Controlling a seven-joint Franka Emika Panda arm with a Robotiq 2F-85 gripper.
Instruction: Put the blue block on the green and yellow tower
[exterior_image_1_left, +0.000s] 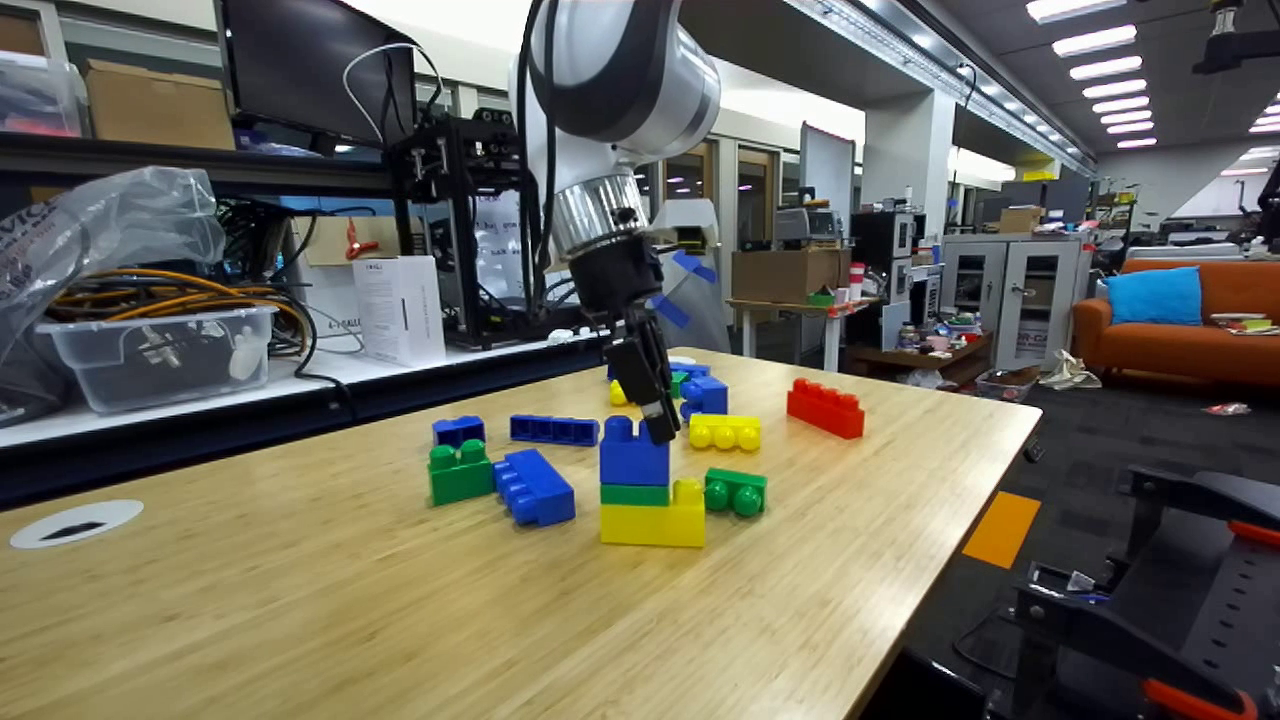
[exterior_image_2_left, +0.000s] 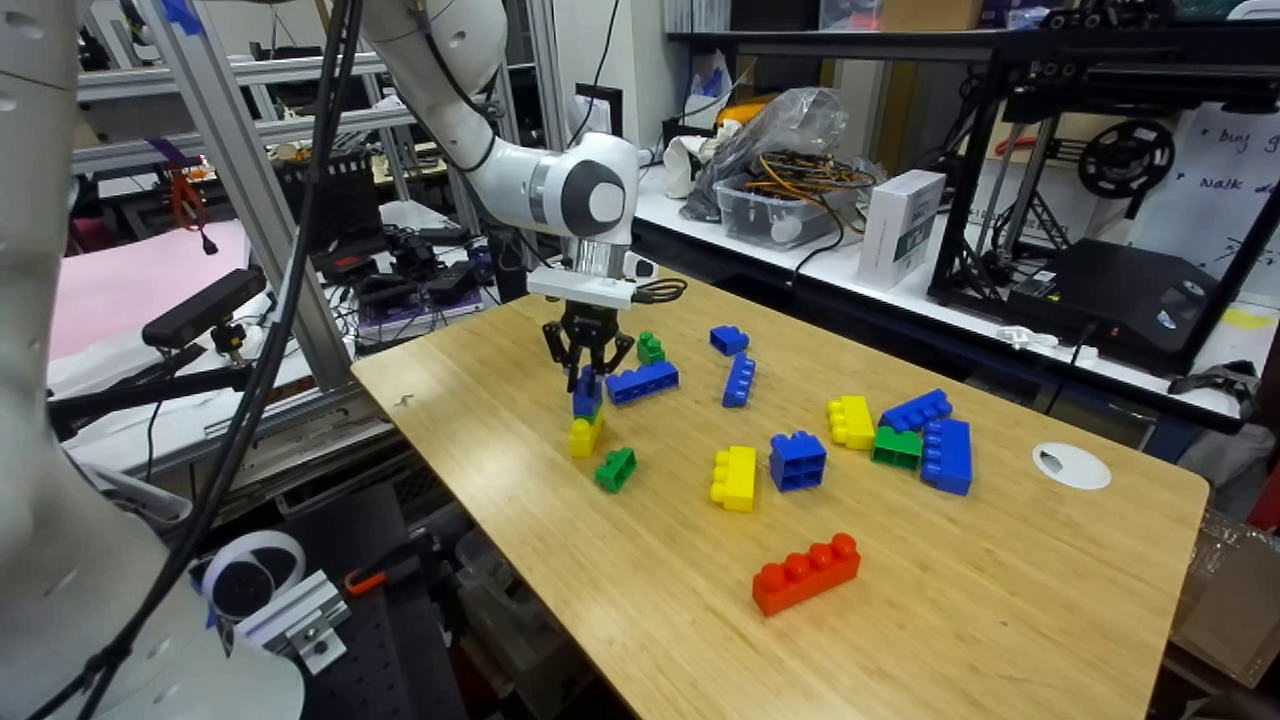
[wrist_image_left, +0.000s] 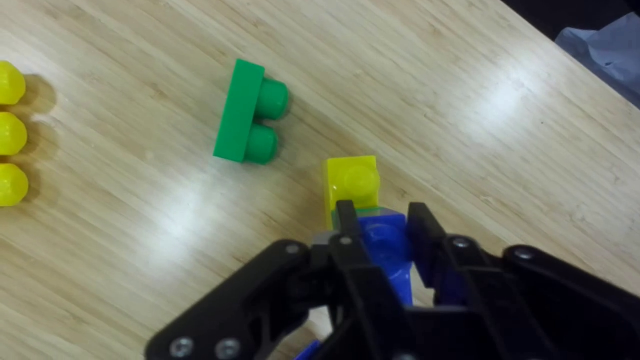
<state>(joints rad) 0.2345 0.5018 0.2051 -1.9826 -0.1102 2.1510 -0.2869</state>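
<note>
The blue block (exterior_image_1_left: 634, 462) sits upright on the green brick (exterior_image_1_left: 634, 495) of the green and yellow tower, with no gap visible below it. The tower's yellow brick (exterior_image_1_left: 652, 526) rests on the table and is longer, with one stud bare beside the green. The tower also shows in an exterior view (exterior_image_2_left: 583, 438) and in the wrist view (wrist_image_left: 352, 181). My gripper (wrist_image_left: 381, 212) points down over the tower, its fingers against both sides of the blue block (wrist_image_left: 386, 245). In an exterior view the gripper (exterior_image_2_left: 590, 380) hides the block's top. The wrist view hides most of the green brick.
A small green brick (exterior_image_1_left: 736, 492) lies close beside the tower. A long blue brick (exterior_image_1_left: 535, 487) and a studded green brick (exterior_image_1_left: 460, 473) stand on its other side. Yellow (exterior_image_2_left: 735, 479), blue (exterior_image_2_left: 797, 461) and red (exterior_image_2_left: 806, 575) bricks lie farther off. The table edge (exterior_image_1_left: 940, 545) is near.
</note>
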